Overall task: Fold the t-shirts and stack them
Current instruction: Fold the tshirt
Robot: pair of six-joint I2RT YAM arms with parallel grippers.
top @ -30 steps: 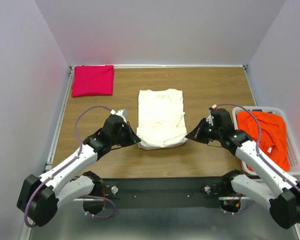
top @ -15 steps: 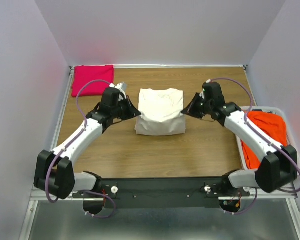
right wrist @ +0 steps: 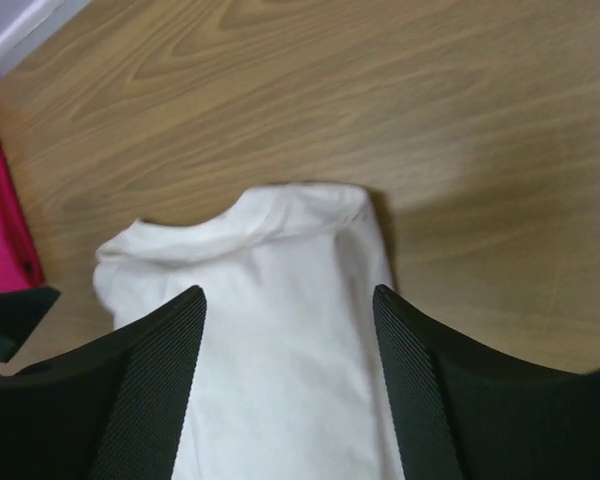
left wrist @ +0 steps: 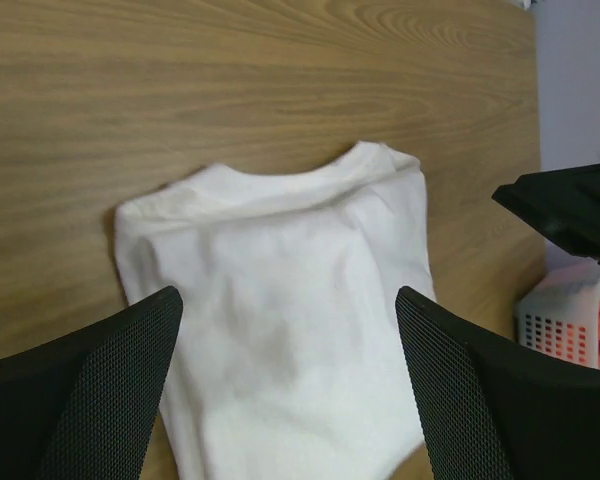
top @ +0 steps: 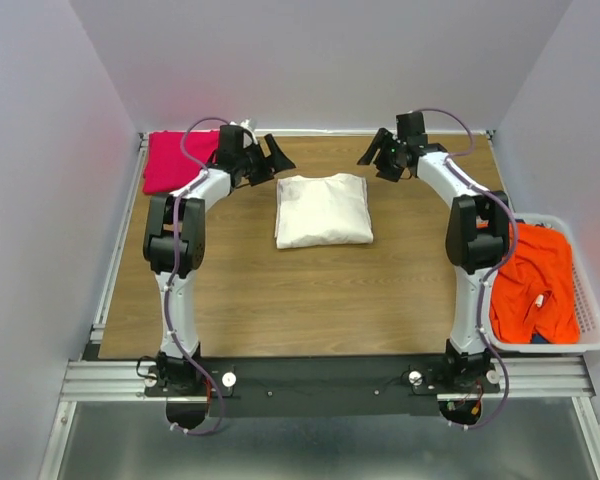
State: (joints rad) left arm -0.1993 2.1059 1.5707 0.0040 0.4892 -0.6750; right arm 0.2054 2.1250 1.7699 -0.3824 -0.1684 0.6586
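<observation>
Left gripper (top: pixel 270 165) and right gripper (top: pixel 377 163), both wide and empty, flank the folded white t-shirt (top: pixel 323 210); guessing it stacks on the pink t-shirt (top: pixel 183 160) next.

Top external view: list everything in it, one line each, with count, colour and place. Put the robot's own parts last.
folded cream-white cotton t-shirt: one, cream-white, middle of the table towards the far side
folded magenta-pink cotton t-shirt: one, magenta-pink, far left corner of the table
crumpled orange-red cotton t-shirt: one, orange-red, inside the basket
white plastic laundry basket: one, white, right edge of the table
wooden table: one, brown wood grain, under everything
left gripper: one, black, far side, between the pink and cream shirts, open and empty
right gripper: one, black, far side, past the cream shirt's far right corner, open and empty
</observation>
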